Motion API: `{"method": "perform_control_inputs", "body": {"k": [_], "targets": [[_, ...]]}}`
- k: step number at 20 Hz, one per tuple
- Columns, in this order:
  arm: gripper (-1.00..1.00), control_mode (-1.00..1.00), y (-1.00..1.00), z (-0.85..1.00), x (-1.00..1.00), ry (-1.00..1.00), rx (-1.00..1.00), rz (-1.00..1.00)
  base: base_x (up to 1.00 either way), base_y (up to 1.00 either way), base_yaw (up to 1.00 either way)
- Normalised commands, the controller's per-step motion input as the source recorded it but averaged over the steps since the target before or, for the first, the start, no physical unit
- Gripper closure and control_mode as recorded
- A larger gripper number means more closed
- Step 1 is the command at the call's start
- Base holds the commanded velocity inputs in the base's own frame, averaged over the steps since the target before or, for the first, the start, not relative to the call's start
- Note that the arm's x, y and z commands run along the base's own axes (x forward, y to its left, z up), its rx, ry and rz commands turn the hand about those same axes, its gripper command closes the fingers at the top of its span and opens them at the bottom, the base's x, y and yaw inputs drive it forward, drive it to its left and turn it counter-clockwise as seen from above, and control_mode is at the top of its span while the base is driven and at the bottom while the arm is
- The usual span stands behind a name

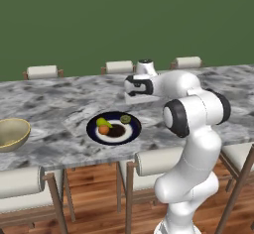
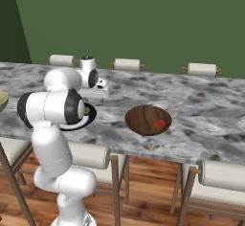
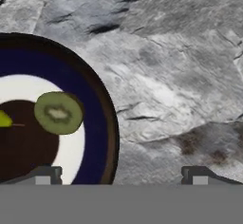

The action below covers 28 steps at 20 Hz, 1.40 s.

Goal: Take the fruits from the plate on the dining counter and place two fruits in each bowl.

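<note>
A: Writing you could read? I can make out no lettering. The round navy-rimmed plate (image 1: 113, 128), near the marbled grey dining counter's (image 1: 59, 96) front edge, carries an orange round fruit (image 1: 103, 129), a yellow-green elongated fruit (image 1: 103, 122) and a cut olive-green kiwi (image 3: 58, 112).

B: And your bowls?

A: The dark brown wooden bowl (image 2: 148, 119) contains one orange-red fruit (image 2: 160, 123); the tan bowl (image 1: 12, 133) sits at the left end. The gripper (image 3: 122, 174) hangs, fingers spread apart, above the plate's rim.

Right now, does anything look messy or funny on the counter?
Nothing looks spilled or broken. The plate sits flat on the dining counter with three fruits on it, and one orange fruit already lies in the brown bowl. The tan bowl stands upright. The gripper hovers open beside the plate.
</note>
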Motion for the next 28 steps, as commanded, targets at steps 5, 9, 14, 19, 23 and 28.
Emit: {"method": "perform_control_inputs", "body": {"k": [5, 9, 14, 19, 23, 28], "targets": [[-1.0, -1.0, 0.66, -0.16, 0.15, 0.0, 0.1, -0.37, 0.0, 0.0, 0.0], [-1.0, -1.0, 0.49, -0.22, 0.01, 0.01, 0.1, -0.49, 0.0, 0.0, 0.0], [-1.0, -1.0, 0.09, -0.3, 0.03, 0.0, 0.0, -0.25, 0.0, 0.0, 0.0], [-1.0, -1.0, 0.0, -0.11, 0.15, 0.0, 0.0, -0.01, 0.0, 0.0, 0.0], [-1.0, -1.0, -0.01, -0.13, 0.14, 0.0, 0.0, 0.0, 0.0, 0.0, 0.0], [-1.0, -1.0, -0.02, -0.12, 0.15, 0.0, 0.0, 0.0, 0.0, 0.0, 0.0]]}}
